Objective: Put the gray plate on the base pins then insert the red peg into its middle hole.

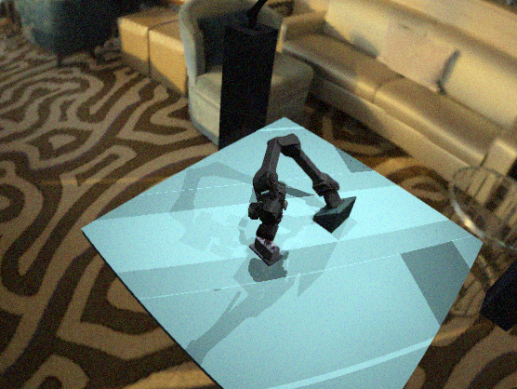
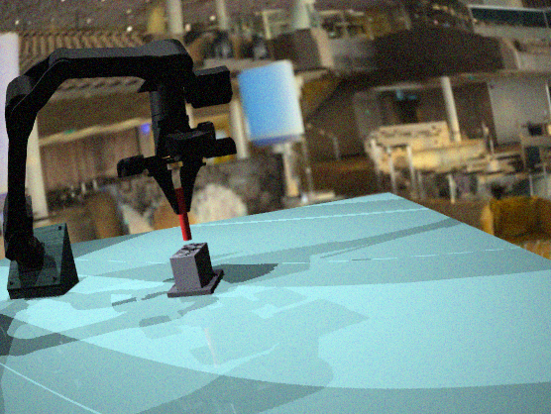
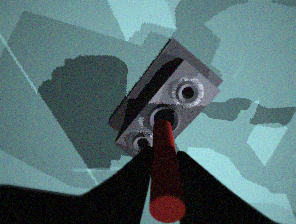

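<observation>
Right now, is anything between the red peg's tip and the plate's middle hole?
Nothing. In the exterior view the red peg hangs just above the plate; the wrist view shows its tip at the middle hole.
</observation>
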You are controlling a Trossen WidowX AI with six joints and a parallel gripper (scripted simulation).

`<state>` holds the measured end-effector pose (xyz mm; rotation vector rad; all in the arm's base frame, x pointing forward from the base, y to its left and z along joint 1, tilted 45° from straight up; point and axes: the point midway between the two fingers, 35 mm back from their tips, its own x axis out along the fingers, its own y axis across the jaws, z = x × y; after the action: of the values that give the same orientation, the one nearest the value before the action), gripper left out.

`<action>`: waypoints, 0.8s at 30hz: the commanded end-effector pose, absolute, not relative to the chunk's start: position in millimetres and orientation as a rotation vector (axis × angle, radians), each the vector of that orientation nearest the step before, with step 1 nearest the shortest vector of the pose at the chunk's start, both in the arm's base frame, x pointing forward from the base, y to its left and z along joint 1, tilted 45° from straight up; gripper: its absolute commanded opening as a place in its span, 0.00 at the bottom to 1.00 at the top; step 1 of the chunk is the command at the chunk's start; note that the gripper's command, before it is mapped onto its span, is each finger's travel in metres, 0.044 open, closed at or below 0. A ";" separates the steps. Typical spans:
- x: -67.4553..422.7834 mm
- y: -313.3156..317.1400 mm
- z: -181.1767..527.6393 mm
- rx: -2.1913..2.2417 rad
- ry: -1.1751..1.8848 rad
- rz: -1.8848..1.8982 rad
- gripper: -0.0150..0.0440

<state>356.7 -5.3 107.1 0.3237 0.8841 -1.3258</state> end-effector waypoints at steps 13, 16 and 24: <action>356.7 -5.2 107.0 0.323 0.884 -1.326 0.25; 356.7 -5.2 107.0 0.323 0.884 -1.326 0.25; 355.7 -11.5 102.0 0.322 0.883 -1.327 0.25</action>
<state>357.5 -6.9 105.0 0.3289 0.8820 -1.3238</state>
